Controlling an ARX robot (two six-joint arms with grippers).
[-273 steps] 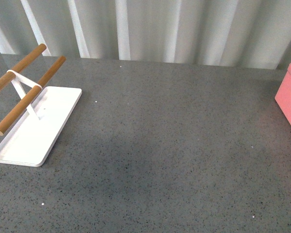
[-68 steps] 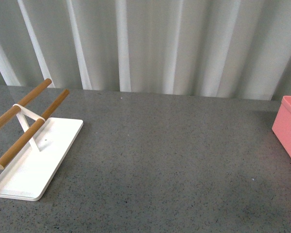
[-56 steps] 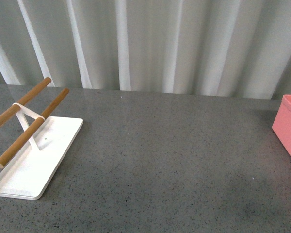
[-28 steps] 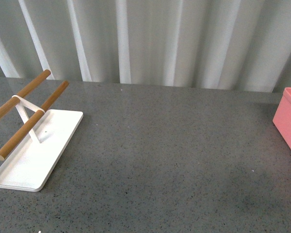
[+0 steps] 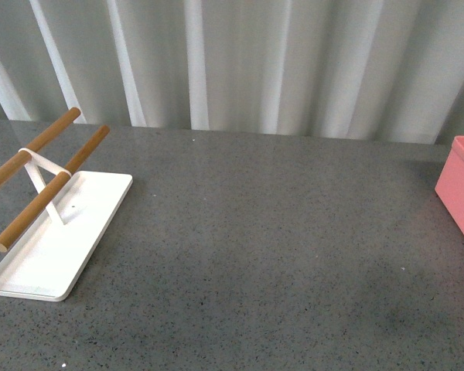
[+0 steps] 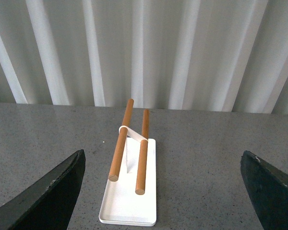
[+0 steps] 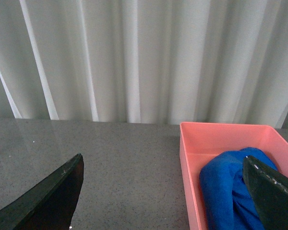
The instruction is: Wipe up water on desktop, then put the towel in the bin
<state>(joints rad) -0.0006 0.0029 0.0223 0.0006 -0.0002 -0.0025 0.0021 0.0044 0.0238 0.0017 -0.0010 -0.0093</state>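
Note:
The dark grey speckled desktop (image 5: pixel 278 255) fills the front view, and I make out no puddle on it. The salmon-pink bin (image 5: pixel 462 193) stands at its right edge. In the right wrist view the blue towel (image 7: pixel 225 187) lies bunched inside the bin (image 7: pixel 188 163). My right gripper (image 7: pixel 163 201) hangs open above the desktop just beside the bin, one finger (image 7: pixel 273 196) over the towel. My left gripper (image 6: pixel 158 201) is open too, its fingers (image 6: pixel 48 196) spread wide either side of the tray's near end. Neither gripper shows in the front view.
A flat white tray (image 5: pixel 46 247) carrying two wooden rods (image 5: pixel 50 197) on a white stand sits at the desktop's left side; the left wrist view shows this tray (image 6: pixel 129 211) too. A pale pleated curtain (image 5: pixel 232 62) closes off the back.
The front view has shifted slightly, so the desktop's far edge sits a little higher in the picture. The tray and the bin keep their places on the desktop.

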